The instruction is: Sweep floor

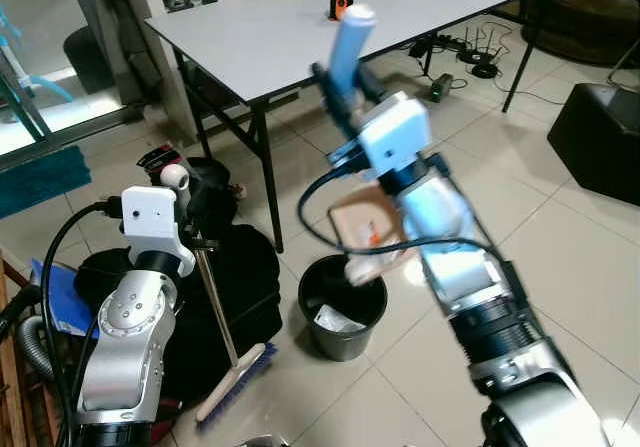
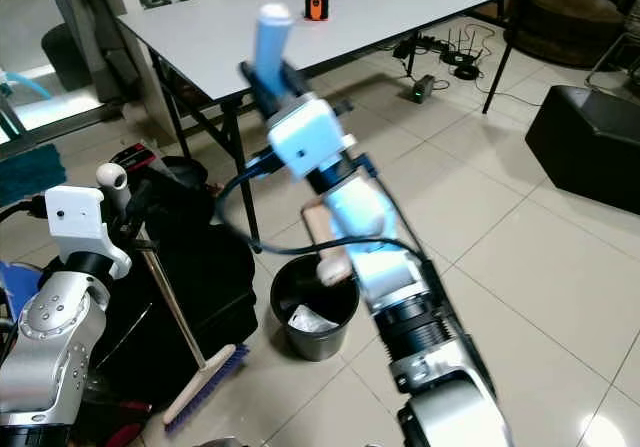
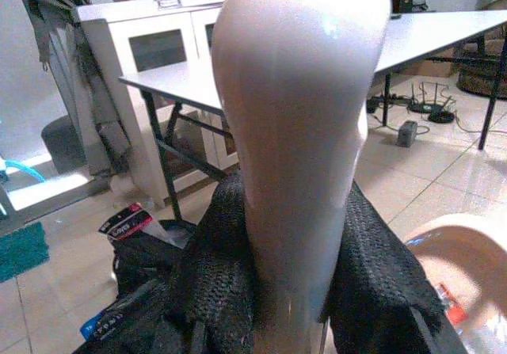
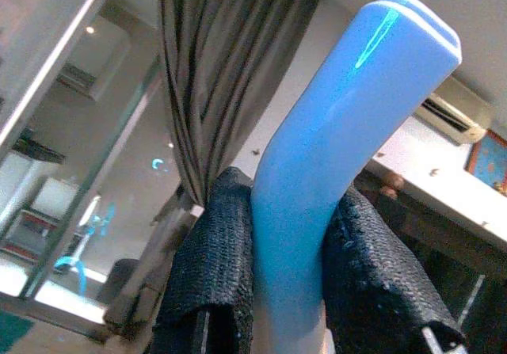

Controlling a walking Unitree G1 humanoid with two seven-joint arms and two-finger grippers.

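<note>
A: What does the right gripper (image 4: 289, 291) hold?

B: Its two black fingers (image 4: 207, 267) pinch the blue handle (image 1: 352, 47) of a dustpan, raised above the black bin (image 1: 343, 307). The tan pan (image 1: 367, 225) hangs tilted over the bin's rim, with something orange and white on it, too blurred to read.

A: And the left gripper (image 3: 289, 291)?

B: Left of the bin, its fingers (image 3: 207, 267) are clamped around the pale rounded top (image 1: 175, 177) of the broom handle. The broom (image 1: 236, 381) slants down to the tiled floor (image 1: 560, 237), its blue-bristled head resting just left of the bin.

A: Anything legible?

B: A black packet with red and white print (image 3: 128, 221) lies beyond the bin near the table leg; the lettering cannot be made out.

A: What crowds the bin?

B: Black bags (image 1: 235, 277) sit against its left side. A grey table (image 1: 290, 22) stands behind it, carrying an orange and black object (image 1: 341, 2). Cables and routers (image 1: 480, 57) lie under the table's far end, and a dark seat (image 1: 600, 137) stands well right of the bin
</note>
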